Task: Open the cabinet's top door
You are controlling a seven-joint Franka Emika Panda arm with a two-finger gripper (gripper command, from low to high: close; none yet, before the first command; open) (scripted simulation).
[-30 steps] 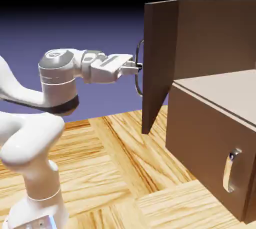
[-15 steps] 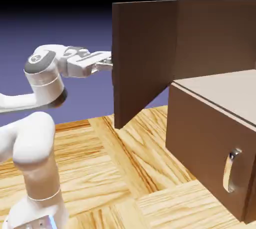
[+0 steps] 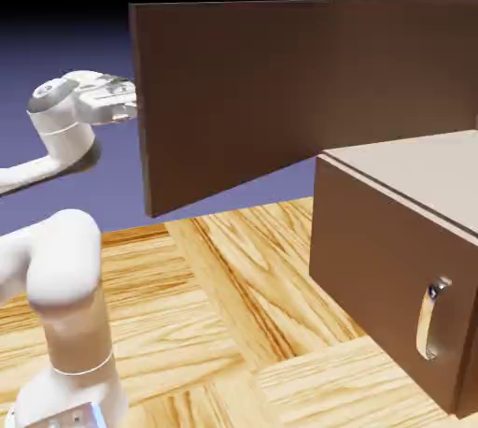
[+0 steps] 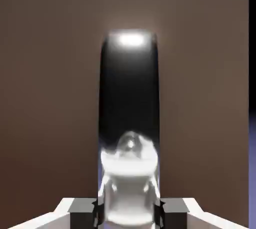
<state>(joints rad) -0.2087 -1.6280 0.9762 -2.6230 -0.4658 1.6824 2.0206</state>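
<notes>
Two stacked fronts make up the face of the cabinet (image 3: 401, 90), a dark brown wooden box at the right of the exterior view, standing on the bench (image 3: 233, 305) of pale parquet-patterned wood. The top door (image 3: 233, 99) is swung wide out from the cabinet body toward the exterior view's left, its broad flat panel turned toward the camera and its free edge reaching just in front of the robot's wrist, so the door hides the far end of the hand. The white arm (image 3: 56, 258) rises from the lower left, bends, and extends level toward that free edge; the claw itself is out of sight there behind the panel. In the hand view the claw (image 4: 129, 208) shows at the bottom edge, its two grey fingertips (image 4: 82, 207) pressed close on either side of the door's handle (image 4: 130, 123), a curved silver loop that fills the middle of the frame with a bright glint at its top, against plain brown wood. The claw is clamped on that handle. A thin strip of blue-violet backdrop shows past the door's edge at the right of the hand view. Below, the lower panel (image 3: 392, 277) sits flush with its own silver handle (image 3: 431, 317) near the bottom right.
</notes>
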